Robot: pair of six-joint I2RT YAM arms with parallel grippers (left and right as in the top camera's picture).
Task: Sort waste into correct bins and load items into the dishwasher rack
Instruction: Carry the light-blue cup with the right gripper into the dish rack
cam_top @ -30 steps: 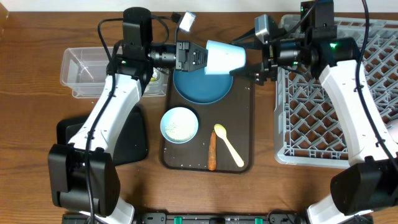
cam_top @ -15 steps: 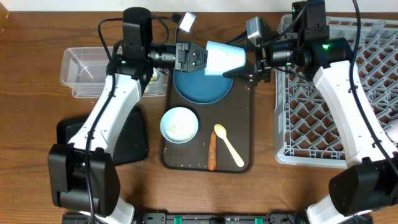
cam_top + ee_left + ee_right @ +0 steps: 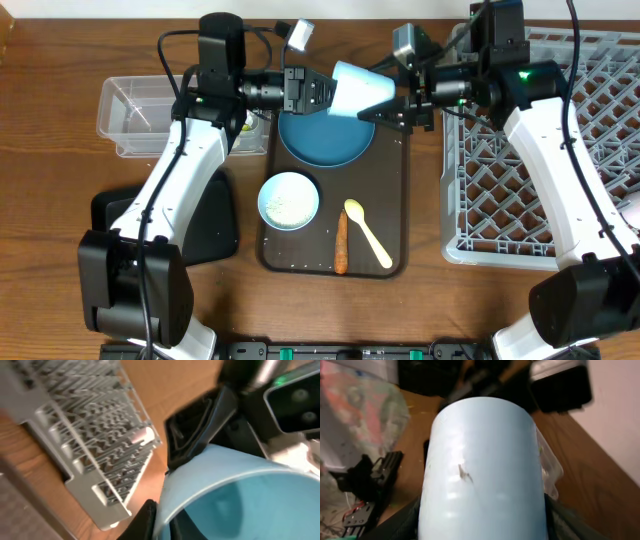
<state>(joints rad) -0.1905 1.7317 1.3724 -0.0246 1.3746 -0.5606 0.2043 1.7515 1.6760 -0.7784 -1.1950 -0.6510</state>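
Plate point(image 3: 320, 148), bowl point(image 3: 289, 200), spoon point(image 3: 368, 235) and carrot point(image 3: 341, 245) lie on the serving tray point(image 3: 395, 185), rack point(image 3: 480, 200) right, tub point(image 3: 135, 110) left.

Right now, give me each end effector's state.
Left end effector: opening to let go of the rim of the light blue cup.
Right end effector: around the cup body, gripping it.

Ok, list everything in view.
brown tray: one, table middle
plate: one, dark blue, brown tray's far end
cup: one, light blue, held above the plate
bowl: one, white, brown tray's left
spoon: one, yellow, brown tray's right
carrot: one, orange, beside the spoon
tub: one, clear, far left
black tray: one, near left
rack: one, grey, right
left gripper: one, black, opening at cup's rim
right gripper: one, black, around cup's base, gripping it
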